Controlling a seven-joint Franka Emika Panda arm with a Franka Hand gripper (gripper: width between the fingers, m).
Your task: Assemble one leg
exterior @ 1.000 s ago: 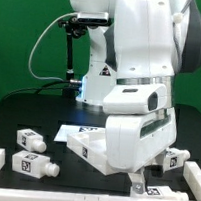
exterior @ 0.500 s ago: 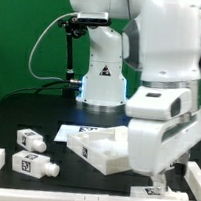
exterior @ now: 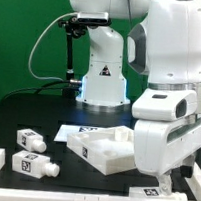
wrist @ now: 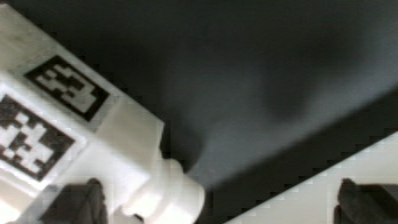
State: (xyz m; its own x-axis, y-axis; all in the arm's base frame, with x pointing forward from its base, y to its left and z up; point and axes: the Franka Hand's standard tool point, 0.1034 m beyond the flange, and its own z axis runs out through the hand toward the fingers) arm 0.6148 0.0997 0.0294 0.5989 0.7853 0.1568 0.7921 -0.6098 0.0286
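In the wrist view a white leg [wrist: 71, 120] with black-and-white tags lies on the dark table, reaching in between my fingers. It sits close to one finger [wrist: 80, 203] and well apart from the other finger [wrist: 370, 200]. My gripper [wrist: 222, 205] is open, its jaws wide apart and not closed on the leg. In the exterior view the gripper [exterior: 166, 180] is low over the table at the front right, and that leg shows below the gripper. Two more legs [exterior: 29, 138] [exterior: 33, 166] lie at the front left.
The large white square panel [exterior: 103, 149] lies mid-table, just left of my arm. The marker board [exterior: 77, 131] lies behind it. A white rail [exterior: 78, 200] borders the table's front and also shows in the wrist view [wrist: 338, 170]. The robot base [exterior: 100, 83] stands behind.
The arm has moved toward the exterior view's right and now uncovers the panel. The gripper stays low over the table at the front right. The legs at the left have not moved.
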